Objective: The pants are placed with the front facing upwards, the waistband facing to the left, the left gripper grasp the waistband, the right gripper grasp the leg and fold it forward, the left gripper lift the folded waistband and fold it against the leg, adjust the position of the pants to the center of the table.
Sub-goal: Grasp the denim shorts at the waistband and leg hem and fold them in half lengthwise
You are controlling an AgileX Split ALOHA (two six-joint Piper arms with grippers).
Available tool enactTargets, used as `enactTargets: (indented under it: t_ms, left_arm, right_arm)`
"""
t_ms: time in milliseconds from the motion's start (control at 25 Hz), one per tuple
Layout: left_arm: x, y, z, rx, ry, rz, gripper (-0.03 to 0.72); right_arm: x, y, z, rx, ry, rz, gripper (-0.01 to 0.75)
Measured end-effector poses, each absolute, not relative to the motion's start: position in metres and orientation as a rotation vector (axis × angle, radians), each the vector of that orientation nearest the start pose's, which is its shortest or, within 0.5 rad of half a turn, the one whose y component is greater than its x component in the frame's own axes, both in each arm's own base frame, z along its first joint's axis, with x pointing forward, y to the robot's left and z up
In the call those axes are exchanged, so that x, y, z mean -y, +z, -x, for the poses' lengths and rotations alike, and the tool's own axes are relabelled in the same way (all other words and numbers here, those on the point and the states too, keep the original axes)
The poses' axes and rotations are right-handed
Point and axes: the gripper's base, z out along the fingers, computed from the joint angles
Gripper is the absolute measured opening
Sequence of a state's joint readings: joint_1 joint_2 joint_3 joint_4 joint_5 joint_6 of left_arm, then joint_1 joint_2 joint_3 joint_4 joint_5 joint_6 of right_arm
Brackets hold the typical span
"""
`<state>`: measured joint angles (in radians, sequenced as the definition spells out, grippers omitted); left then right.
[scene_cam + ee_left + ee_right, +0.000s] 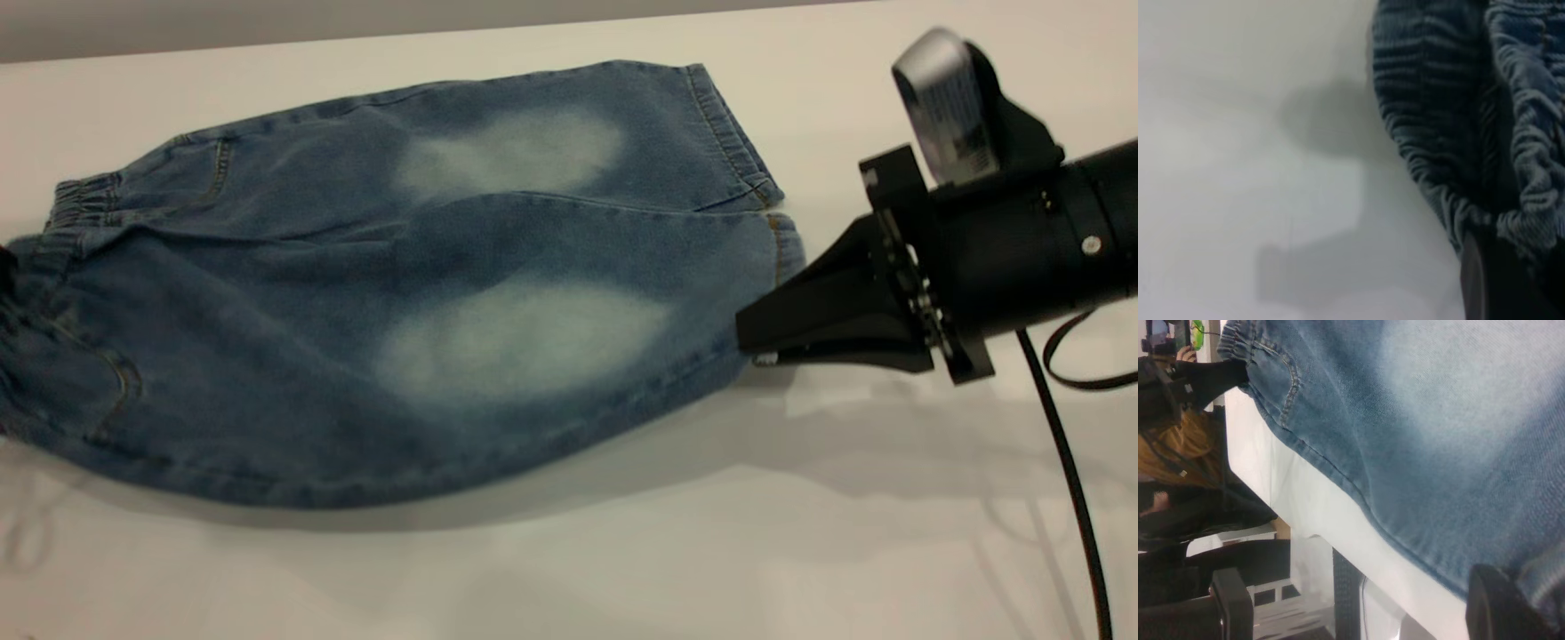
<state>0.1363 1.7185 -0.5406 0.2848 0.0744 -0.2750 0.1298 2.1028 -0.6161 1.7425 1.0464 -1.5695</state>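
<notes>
The pants point(400, 293) lie on the table point(622, 551), waistband point(53, 240) at the left. The right gripper point(756, 342) meets the leg end at the right.

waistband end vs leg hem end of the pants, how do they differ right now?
The waistband is darker, tightly ruched and bunched; the leg hem is paler with only light gathers. The waistband sits at the exterior view's left, the hem at its right, where the right gripper has its jaws. Both are blue denim on the white table.

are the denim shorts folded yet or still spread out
Spread, not folded: the short blue denim pants lie open on the white table, both legs side by side, near hem lifted slightly in the black right gripper.
</notes>
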Motion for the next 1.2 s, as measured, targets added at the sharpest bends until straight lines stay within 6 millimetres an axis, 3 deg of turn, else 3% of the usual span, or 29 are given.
enactTargets:
  t_ms: [280, 920, 1200]
  left_arm:
    - [-0.036, 0.115, -0.253, -2.642, 0.053, 0.206, 0.109]
    - [-0.039, 0.133, -0.277, -2.547, 0.054, 0.209, 0.109]
    - [-0.021, 0.139, -0.287, -2.517, 0.025, 0.128, 0.109]
  right_arm:
    - [-0.114, 0.077, -0.271, -2.496, 1.488, 0.201, 0.018]
    - [-0.117, 0.104, -0.332, -2.492, 1.347, 0.234, 0.018]
    - [-0.119, 0.122, -0.354, -2.477, 1.31, 0.283, 0.018]
